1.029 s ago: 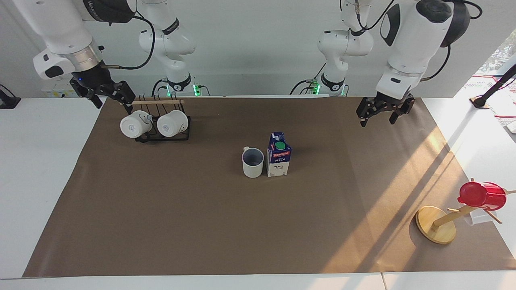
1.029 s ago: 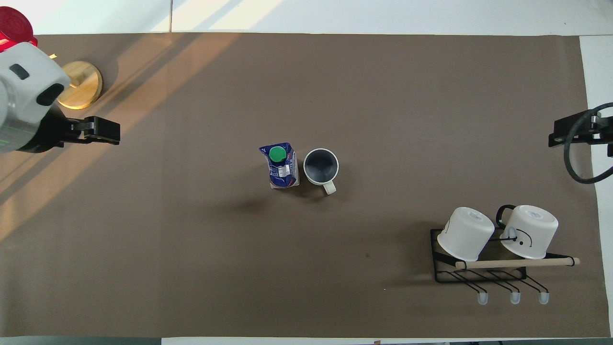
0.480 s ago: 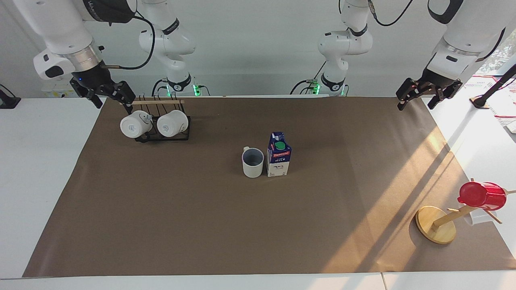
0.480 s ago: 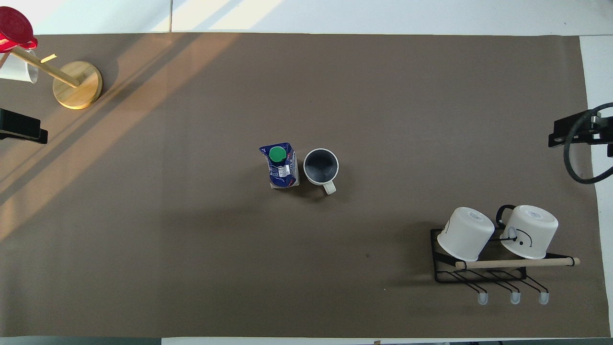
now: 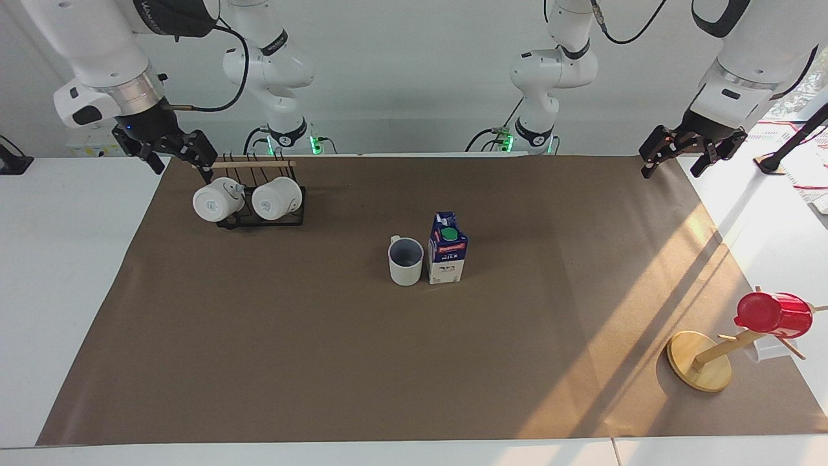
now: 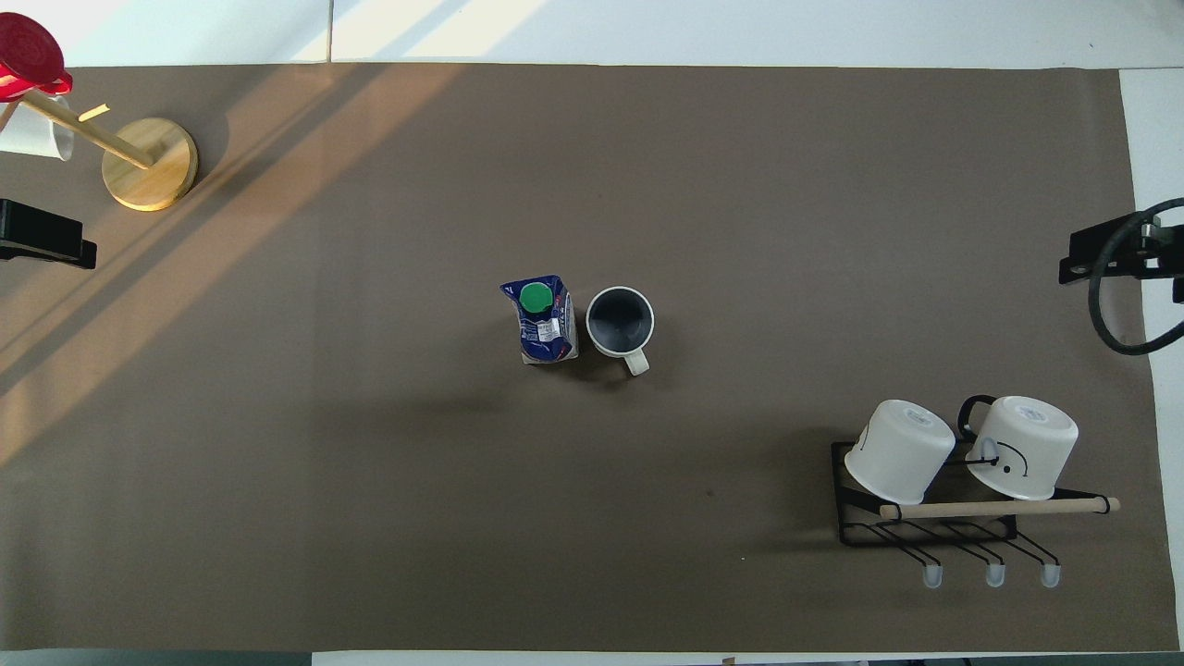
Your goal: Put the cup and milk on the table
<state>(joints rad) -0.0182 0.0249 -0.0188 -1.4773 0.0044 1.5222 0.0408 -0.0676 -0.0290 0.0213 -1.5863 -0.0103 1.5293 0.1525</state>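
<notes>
Looking at the middle of the table (image 5: 90, 272), I see the cup (image 5: 405, 261) and the milk (image 5: 447, 248) standing upright side by side on the brown sheet, just beside each other, maybe touching, I cannot tell which. The cup is on the side toward the right arm's end, and its handle points toward the robots. I judge that the placing is done, because neither thing is held and both rest flat. The left gripper (image 5: 676, 153) hangs over the sheet's corner at the left arm's end, its fingers spread apart and empty; I think it waits there to leave the centre free. The right gripper (image 5: 173, 156) hangs beside the black rack (image 5: 262, 217) with two white mugs (image 5: 249, 199), also spread open and holding nothing. The red cup (image 5: 773, 314) hangs on its wooden stand (image 5: 700, 360), right beside a white cup.
</notes>
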